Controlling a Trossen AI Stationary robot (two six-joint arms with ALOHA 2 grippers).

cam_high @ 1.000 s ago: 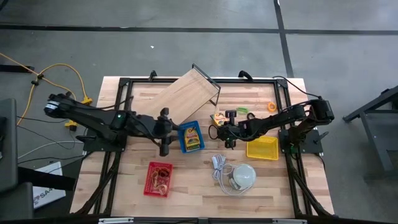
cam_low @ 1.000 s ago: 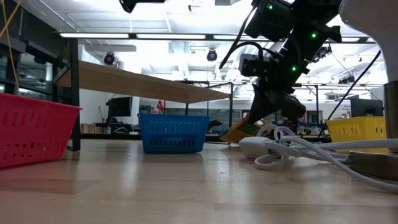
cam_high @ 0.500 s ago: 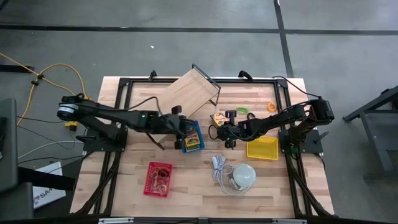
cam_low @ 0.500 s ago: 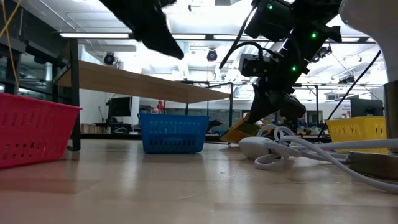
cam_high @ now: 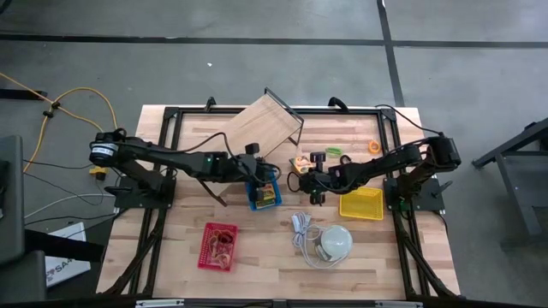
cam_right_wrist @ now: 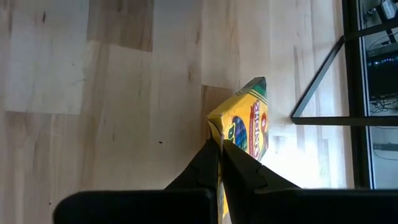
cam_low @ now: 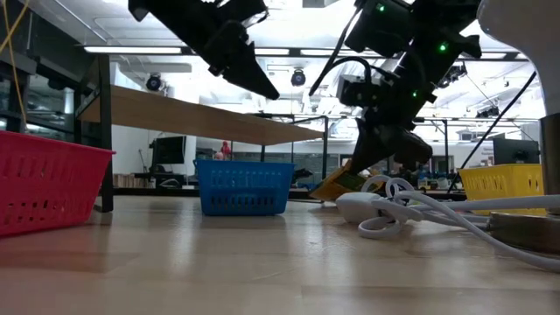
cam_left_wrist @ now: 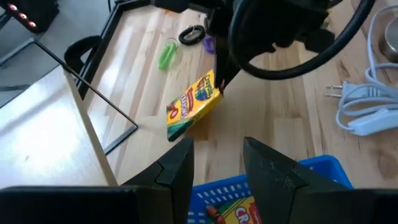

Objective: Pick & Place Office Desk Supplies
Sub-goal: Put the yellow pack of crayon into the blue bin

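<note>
We read Crayola-style lettering on the yellow-and-green crayon box that the right hand pinches by one edge, fingers closed flat on the cardboard; in the right wrist view the letters run along the box's face beside a green band, though we cannot make out the whole word cleanly. That box is tilted, one end on the table, just to the right of the blue basket. A second box of the same yellow-green print lies inside the blue basket, with "CR" showing at its end in the left wrist view. The left hand hangs over the blue basket with its fingers parted and nothing between them. Beyond the held box, farther from the blue basket, lie a green coiled piece, a dark ring and a small purple piece. A red basket with tan bands in it stands near the blue basket, and a yellow basket stands to the right of the held box.
</note>
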